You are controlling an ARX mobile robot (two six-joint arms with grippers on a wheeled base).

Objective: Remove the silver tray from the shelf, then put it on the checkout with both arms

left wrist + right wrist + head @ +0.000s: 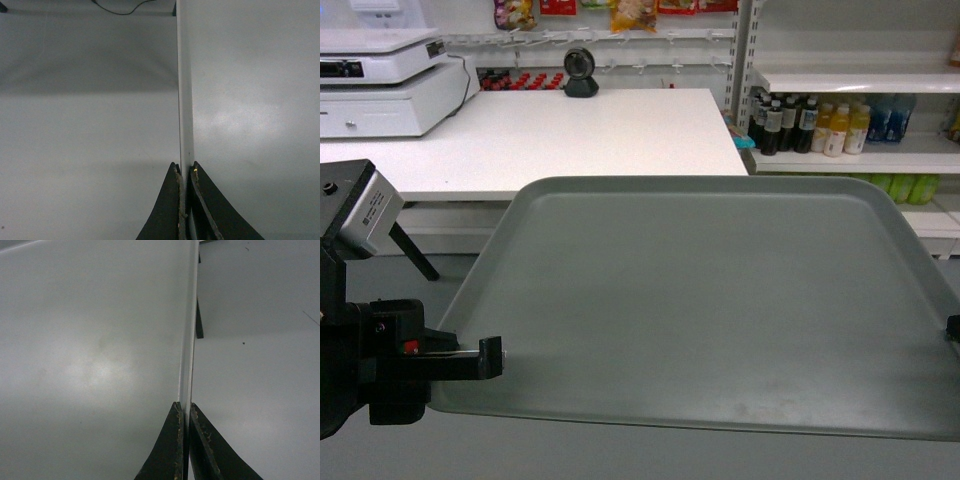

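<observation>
Silver tray pinched at both rims by left end effector and right end effector — checkout ahead

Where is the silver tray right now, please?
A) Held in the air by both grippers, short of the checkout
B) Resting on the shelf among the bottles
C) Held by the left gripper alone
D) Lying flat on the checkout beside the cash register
A: the left gripper and right gripper each pinch a rim of the silver tray, which hangs in front of the checkout.

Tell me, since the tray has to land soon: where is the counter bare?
The checkout is bare from the cash register rightward to its right edge, in front of the scanner. Its left end is crowded by the register.
</observation>
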